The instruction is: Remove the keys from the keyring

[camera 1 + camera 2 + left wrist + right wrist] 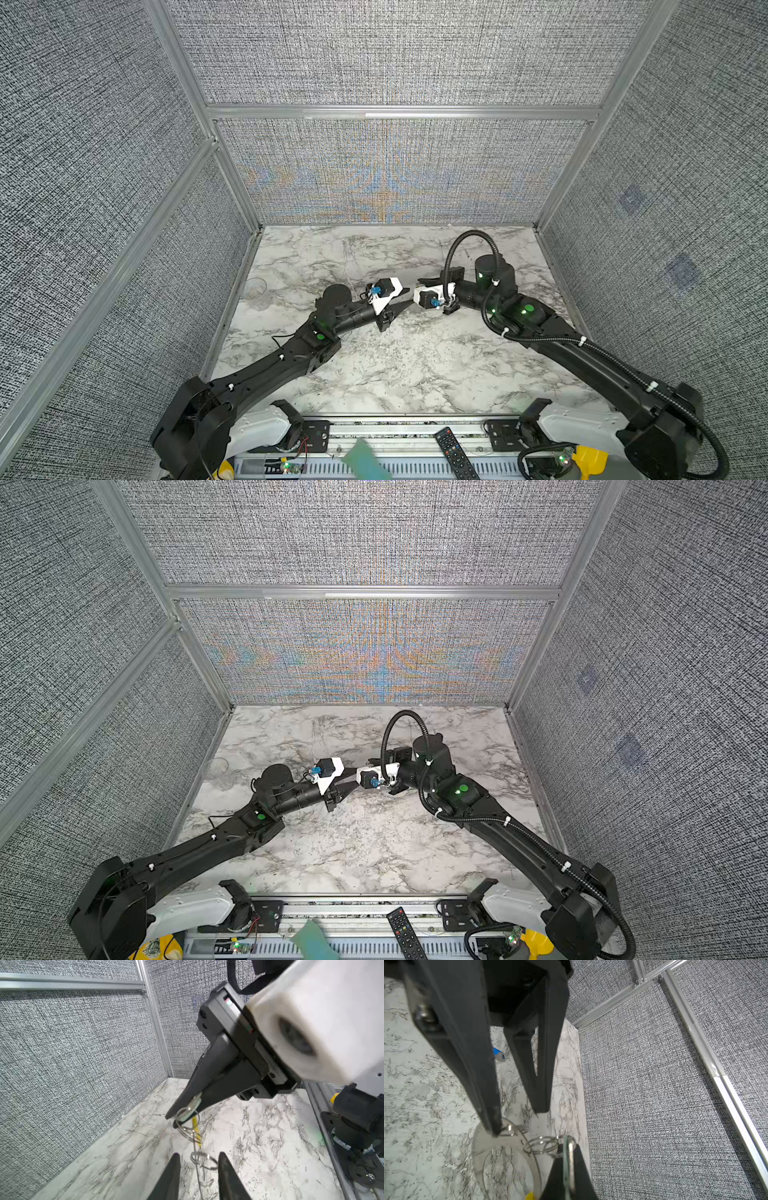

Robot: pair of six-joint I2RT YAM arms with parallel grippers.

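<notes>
The two grippers meet tip to tip over the middle of the marble table (395,374). My right gripper (569,1145) is shut on the pale mint-green head of a key (568,1159), which also shows in the left wrist view (191,1108). Small metal rings (543,1145) link that key to the keyring, a grey bangle loop (476,1153) with a yellow section (529,1195) that hangs below. My left gripper (199,1154) is open, with a small metal ring (204,1160) between its fingers. The blue-headed key (497,1052) lies loose on the table. In both top views the keys and keyring are hidden.
A clear glass cup (254,287) stands near the table's left edge. Fabric walls with metal rails close in the back and both sides. A black remote control (455,453) lies on the front rail, off the marble.
</notes>
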